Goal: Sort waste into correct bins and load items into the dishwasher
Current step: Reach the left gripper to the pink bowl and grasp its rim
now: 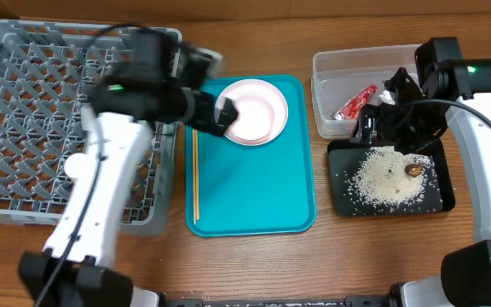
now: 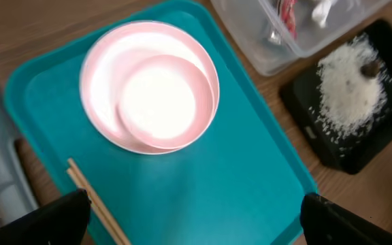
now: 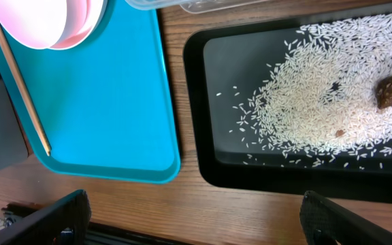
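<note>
A pale pink plate [image 1: 258, 109] with a small pale pink bowl [image 2: 160, 102] on it sits at the far end of the teal tray [image 1: 254, 192]. Wooden chopsticks [image 1: 196, 170] lie along the tray's left edge. The clear tub [image 1: 331, 72] holds the red-and-silver wrapper [image 1: 356, 102] and a white tissue [image 2: 322, 10]. The black tray [image 1: 348, 192] holds rice [image 1: 386, 176] and a brown lump [image 1: 414, 170]. My left gripper [image 1: 218, 112] is open and empty, above the plate's left edge. My right gripper [image 1: 375, 119] is open and empty, above the gap between tub and black tray.
The grey dish rack [image 1: 24, 128] fills the left of the table, right next to the teal tray. Bare wooden table lies in front of the teal tray and the black tray [image 3: 209, 136]. My left arm stretches over the rack's right side.
</note>
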